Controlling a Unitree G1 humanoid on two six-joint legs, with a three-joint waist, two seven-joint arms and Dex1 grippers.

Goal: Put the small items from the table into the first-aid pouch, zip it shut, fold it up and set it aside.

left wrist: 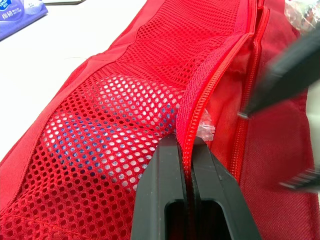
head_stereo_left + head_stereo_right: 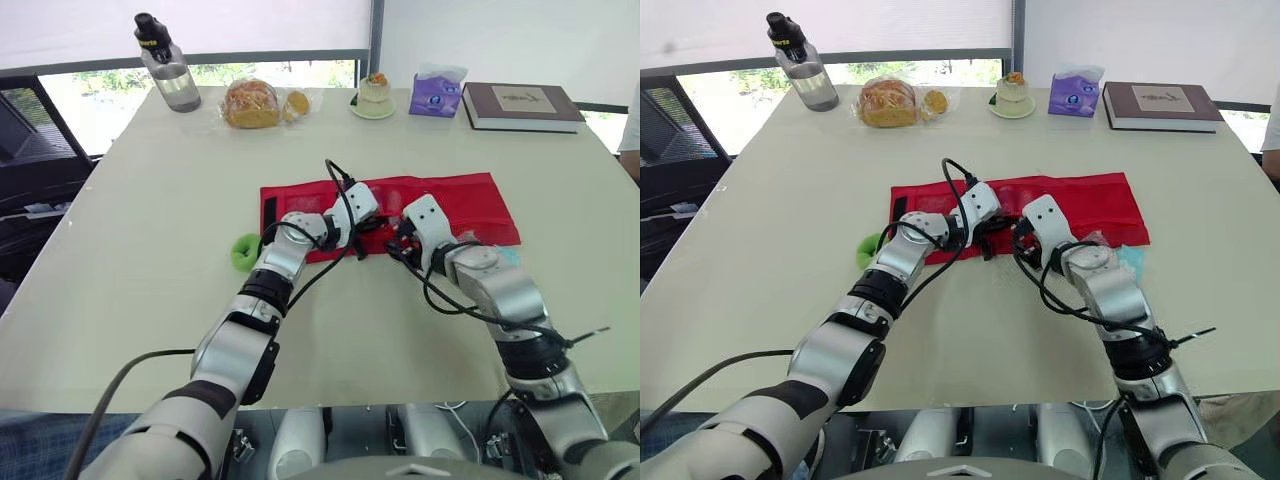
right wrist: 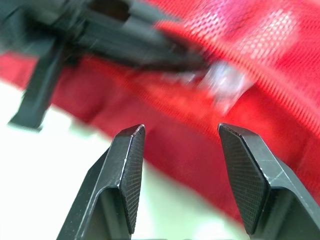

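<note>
Red first-aid pouch point(image 2: 470, 205) lies flat mid-surface point(image 2: 150, 200). Left pincer point(image 1: 185, 142) pinches the mesh pocket's zipper edge point(image 1: 210, 75); right pincer point(image 3: 181, 129) wide, empty, just beside. Risk: thin edge slips free on a hard tug and the pocket mouth collapses.

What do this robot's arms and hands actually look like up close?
The left arm and right arm are rounded silver-grey shells with black bands at the joints. Loose black cables loop outside them to white wrist blocks dotted with small holes. The left hand and right hand each have two black wedge-shaped fingers with finely textured inner faces.
</note>
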